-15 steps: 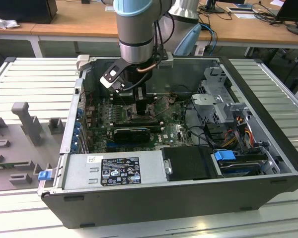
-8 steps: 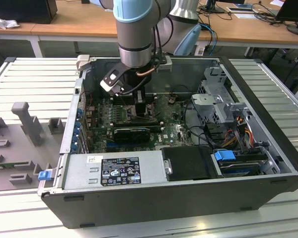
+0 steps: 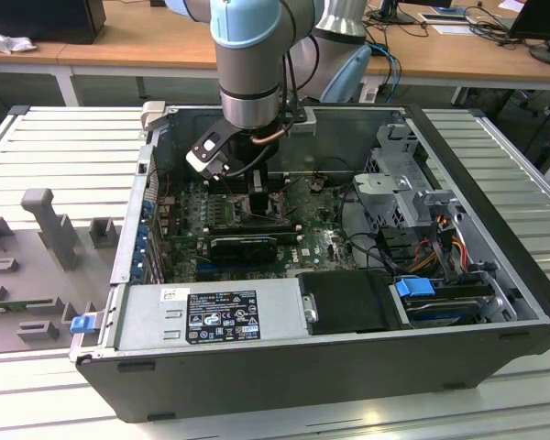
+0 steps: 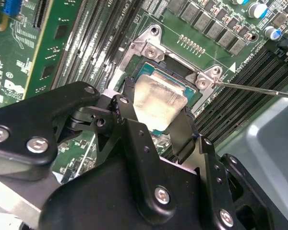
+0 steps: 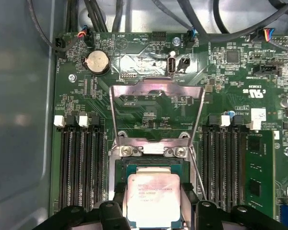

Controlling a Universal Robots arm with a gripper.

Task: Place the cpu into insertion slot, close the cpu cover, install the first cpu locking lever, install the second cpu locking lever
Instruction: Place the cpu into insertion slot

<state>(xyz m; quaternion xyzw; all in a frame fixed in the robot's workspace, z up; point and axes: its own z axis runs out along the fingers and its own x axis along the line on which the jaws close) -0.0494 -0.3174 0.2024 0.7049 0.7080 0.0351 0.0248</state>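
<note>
The gripper is clamped on opposite edges of the cpu, holding it face up over the insertion slot toward the far side of the computer case, while the cpu cover stands swung up so the slot lies open beneath.

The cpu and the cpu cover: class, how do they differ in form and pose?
The cpu is a solid pale plate; the cpu cover is a windowed frame. The cpu is held by the hand over the insertion slot; the cpu cover stands swung open, free. Both are squarish metal.
</note>
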